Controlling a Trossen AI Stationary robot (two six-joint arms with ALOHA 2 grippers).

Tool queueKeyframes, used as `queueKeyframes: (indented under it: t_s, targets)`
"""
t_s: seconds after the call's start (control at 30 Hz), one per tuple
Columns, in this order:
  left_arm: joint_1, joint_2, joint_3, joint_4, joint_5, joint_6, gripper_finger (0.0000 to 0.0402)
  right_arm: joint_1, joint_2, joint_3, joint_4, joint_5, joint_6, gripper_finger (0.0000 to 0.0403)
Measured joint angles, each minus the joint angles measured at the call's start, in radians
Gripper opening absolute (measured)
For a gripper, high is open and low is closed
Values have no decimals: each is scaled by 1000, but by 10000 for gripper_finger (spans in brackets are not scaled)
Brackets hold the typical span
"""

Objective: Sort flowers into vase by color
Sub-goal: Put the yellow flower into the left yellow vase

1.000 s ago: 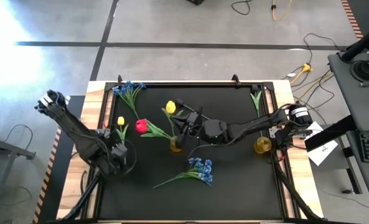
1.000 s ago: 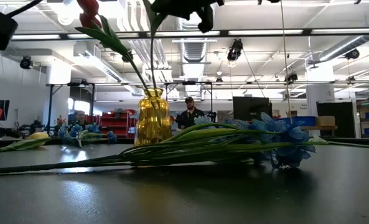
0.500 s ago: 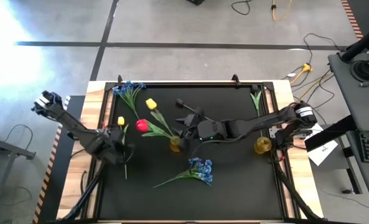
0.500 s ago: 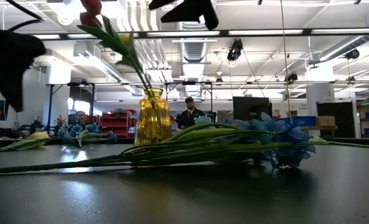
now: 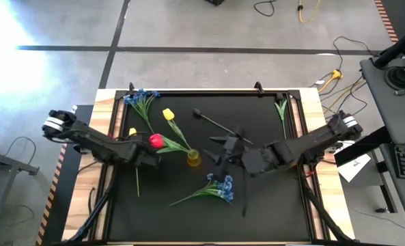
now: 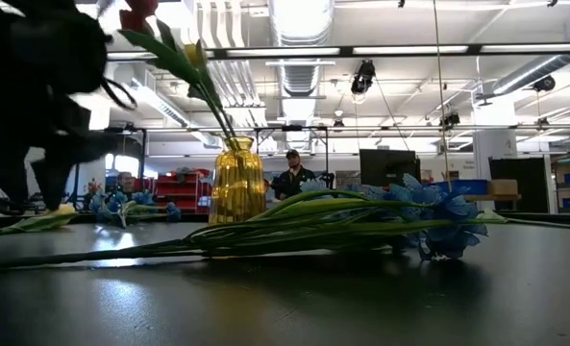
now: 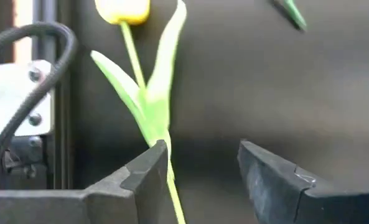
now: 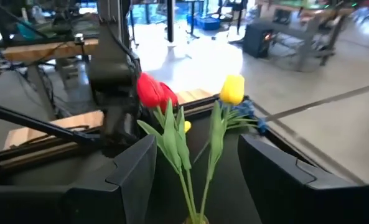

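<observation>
Now the yellow tulip [image 5: 166, 114] stands in the vase [image 5: 193, 158] beside the red [image 5: 155, 141] ones; the right pincer [image 5: 224, 162], spread, has backed off. Left pincer [image 7: 203, 163], spread, has moved over a lying tulip [image 7: 122, 10] on the black table [image 5: 270, 212]. Workshop behind.

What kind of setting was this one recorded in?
Likely a large robotics lab or workshop: bare ceiling ducts and strip lights above, monitors and other workbenches beyond the table, a person at a station, cables on the concrete floor.

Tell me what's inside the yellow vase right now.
The yellow vase holds two red tulips and a yellow tulip, all leaning out. The amber glass hides their stem ends.
</observation>
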Motion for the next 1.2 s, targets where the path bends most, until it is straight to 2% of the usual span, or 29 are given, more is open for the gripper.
queueKeyframes:
  t_s: [0.13, 0.3, 0.47, 0.63, 0.73, 0.8, 0.93, 1.03, 1.2]
  targets:
    - [76, 92, 1, -6, -70, -78, 182, 82, -25, 0, -84, 137, 74, 219]
    - [175, 197, 1, -6, -35, -30, 173, 185, -26, 0, -176, 303, 176, 219]
    - [217, 304, 1, -2, 11, -14, 158, 250, -21, 0, -261, 366, 295, 219]
    - [245, 360, -20, 33, 77, -89, 153, 287, -21, 0, -367, 410, 429, 219]
    - [246, 373, -22, 49, 79, -94, 147, 293, -22, -1, -423, 414, 479, 219]
    - [245, 376, -9, 46, 76, -90, 130, 292, -24, -1, -445, 414, 497, 219]
    - [229, 349, 19, 25, 70, -41, 66, 290, -29, -1, -452, 415, 485, 219]
    - [183, 300, 26, 7, 70, -73, 15, 288, -34, 8, -454, 414, 476, 219]
    - [48, 176, 13, 21, 88, -164, 5, 288, -41, 30, -453, 415, 456, 219]
